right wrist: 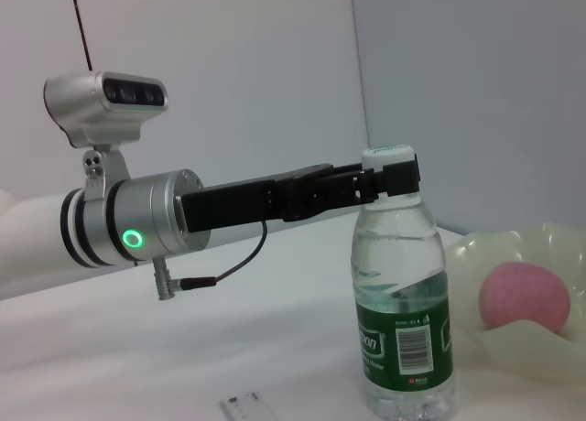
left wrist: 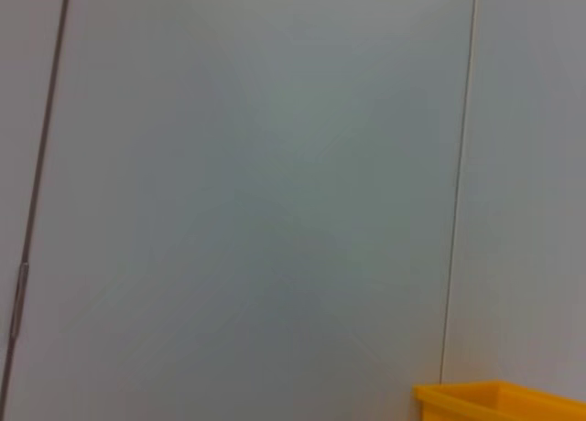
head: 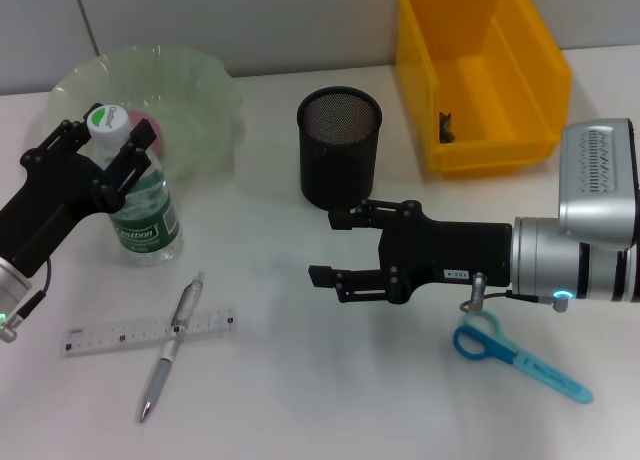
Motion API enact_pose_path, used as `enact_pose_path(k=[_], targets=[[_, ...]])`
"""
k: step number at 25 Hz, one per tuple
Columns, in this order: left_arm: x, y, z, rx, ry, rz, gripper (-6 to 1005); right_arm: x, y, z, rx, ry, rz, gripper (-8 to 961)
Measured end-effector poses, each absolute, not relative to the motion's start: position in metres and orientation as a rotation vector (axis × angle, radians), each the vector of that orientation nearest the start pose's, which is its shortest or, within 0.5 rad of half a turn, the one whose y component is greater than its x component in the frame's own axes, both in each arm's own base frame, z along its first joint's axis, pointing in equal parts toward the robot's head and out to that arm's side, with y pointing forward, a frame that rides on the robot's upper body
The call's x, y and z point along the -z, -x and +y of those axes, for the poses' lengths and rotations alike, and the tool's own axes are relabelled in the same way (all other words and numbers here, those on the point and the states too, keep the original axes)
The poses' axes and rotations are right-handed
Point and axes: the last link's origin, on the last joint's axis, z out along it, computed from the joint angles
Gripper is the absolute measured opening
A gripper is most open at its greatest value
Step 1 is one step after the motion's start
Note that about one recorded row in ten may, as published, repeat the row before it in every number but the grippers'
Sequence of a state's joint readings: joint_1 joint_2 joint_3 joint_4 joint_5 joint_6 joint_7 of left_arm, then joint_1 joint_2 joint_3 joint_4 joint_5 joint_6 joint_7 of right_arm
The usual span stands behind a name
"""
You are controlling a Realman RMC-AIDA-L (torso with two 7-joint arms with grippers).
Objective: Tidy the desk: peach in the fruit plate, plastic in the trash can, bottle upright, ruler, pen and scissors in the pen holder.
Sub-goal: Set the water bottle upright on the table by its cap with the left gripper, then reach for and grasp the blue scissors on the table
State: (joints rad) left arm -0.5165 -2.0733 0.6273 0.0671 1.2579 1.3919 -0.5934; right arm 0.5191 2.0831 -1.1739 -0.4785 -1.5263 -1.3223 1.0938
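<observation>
One pen (head: 168, 350), one ruler (head: 148, 331); left pincer (head: 100, 150) seemingly touching one bottle (head: 137, 205).

- Bottle (head: 140, 195): clear glossy plastic, green printed label, smooth white cap.
- Fruit plate (head: 190, 90): pale green, translucent, wavy rim, plastic by the look.
- Peach (right wrist: 526, 296): pink, matt skin.
- Pen holder (head: 339, 146): black wire mesh, matt.
- Trash can (head: 485, 75): yellow moulded plastic, slight sheen.
- Ruler (head: 120, 332): clear plastic.
- Pen (head: 171, 344): silvery, shiny barrel.
- Scissors (head: 520, 358): blue plastic handles.
- Table (head: 330, 410): white, smooth, matt.
- Right gripper (head: 338, 248): matt black; brushed silver metal wrist behind.
</observation>
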Motion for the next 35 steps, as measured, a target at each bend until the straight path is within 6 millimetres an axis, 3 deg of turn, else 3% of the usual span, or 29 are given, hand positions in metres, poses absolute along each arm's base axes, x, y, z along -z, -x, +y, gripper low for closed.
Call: enact_pose_path(k=[12,18,22,24,28,35], targets=[[0.004,0.291,0.323,1.082,1.968,-0.507,701,0.062,-0.24,0.325,-0.763,2.736,0.394,784],[-0.021,0.298,0.299,1.185,1.962,-0.457,766,0.06,-0.242,0.325,-0.767,2.723,0.402,784],[-0.028,0.298,0.287,1.217,2.056,-0.463,804,0.053,-0.246,0.325,-0.802,2.684,0.421,784],[-0.03,0.292,0.273,1.247,2.232,-0.475,813,0.047,-0.248,0.322,-0.843,2.66,0.434,783],[-0.029,0.287,0.267,1.263,2.367,-0.503,812,0.036,-0.252,0.318,-0.909,2.618,0.444,781],[-0.008,0.276,0.266,1.176,2.651,-0.576,811,0.009,-0.27,0.293,-1.023,2.552,0.453,776]])
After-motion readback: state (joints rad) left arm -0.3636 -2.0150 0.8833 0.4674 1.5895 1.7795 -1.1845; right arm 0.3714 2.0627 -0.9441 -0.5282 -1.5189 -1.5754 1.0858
